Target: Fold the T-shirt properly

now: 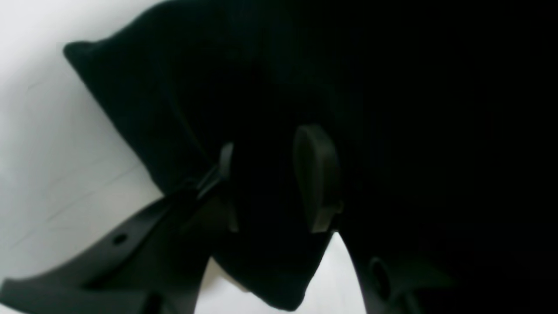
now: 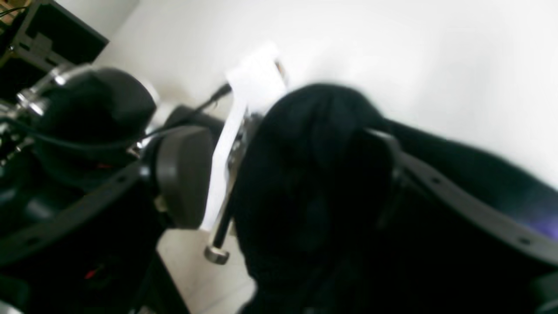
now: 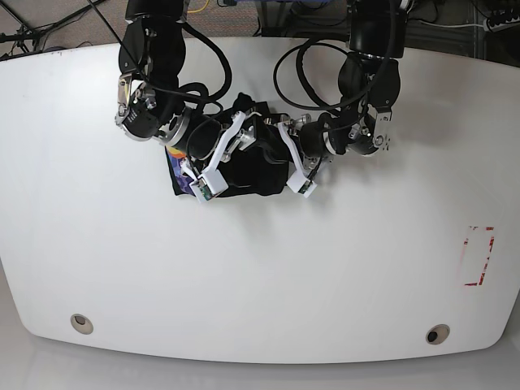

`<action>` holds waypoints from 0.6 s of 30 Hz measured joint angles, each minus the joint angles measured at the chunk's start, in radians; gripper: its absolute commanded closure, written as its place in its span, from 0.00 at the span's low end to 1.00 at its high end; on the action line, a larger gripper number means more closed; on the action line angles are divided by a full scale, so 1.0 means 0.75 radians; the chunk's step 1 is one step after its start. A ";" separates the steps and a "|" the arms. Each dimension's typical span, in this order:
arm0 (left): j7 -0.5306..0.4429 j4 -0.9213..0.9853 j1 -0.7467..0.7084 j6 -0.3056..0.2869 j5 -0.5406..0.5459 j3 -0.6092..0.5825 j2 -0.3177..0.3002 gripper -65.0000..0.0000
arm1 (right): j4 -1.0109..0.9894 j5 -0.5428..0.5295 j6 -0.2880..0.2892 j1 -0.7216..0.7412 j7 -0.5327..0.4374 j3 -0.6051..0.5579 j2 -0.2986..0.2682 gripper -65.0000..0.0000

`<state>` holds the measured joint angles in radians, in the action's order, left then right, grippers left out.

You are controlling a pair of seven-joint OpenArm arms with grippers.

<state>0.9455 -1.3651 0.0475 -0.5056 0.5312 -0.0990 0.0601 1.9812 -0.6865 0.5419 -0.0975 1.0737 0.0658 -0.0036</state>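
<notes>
The left gripper (image 1: 270, 183) pinches a fold of the black T-shirt (image 3: 244, 166) (bunched mid-table) between its pads; the right gripper (image 2: 283, 174) stands spread wide around cloth on the white table (image 3: 260, 276).

Two black robot arms with white wrist fittings

Both arms (image 3: 150, 73) (image 3: 370, 77) are built of glossy black rounded housings with silver metal rings at the joints, and loose black cables loop alongside them. Each wrist carries a white bracket (image 3: 218, 154) (image 3: 294, 166) ending in a small camera board. The left gripper (image 1: 272, 183) has matte dark fingers with a rounded oval pad (image 1: 316, 176) and round holes in the finger arms; the right gripper (image 2: 279, 174) shows the same dark pad (image 2: 185, 174) and holed arms.
</notes>
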 measured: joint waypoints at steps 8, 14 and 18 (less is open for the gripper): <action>0.025 -0.020 0.008 -0.078 0.004 0.008 0.001 0.46 | 0.001 0.002 0.001 0.007 0.000 0.145 -0.007 0.26; 0.073 -0.068 0.009 -0.084 0.092 0.051 0.000 0.38 | 0.009 -0.001 0.007 0.010 0.001 0.222 -0.034 0.26; 0.081 -0.122 0.015 -0.081 0.171 0.109 -0.011 0.37 | 0.011 -0.001 0.008 0.007 -0.001 0.229 -0.059 0.26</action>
<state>1.0065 -1.4563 0.0586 -0.5667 0.6594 -0.0170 0.0521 1.9892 -0.6872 0.5480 -0.0925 1.0729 0.2378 -0.0479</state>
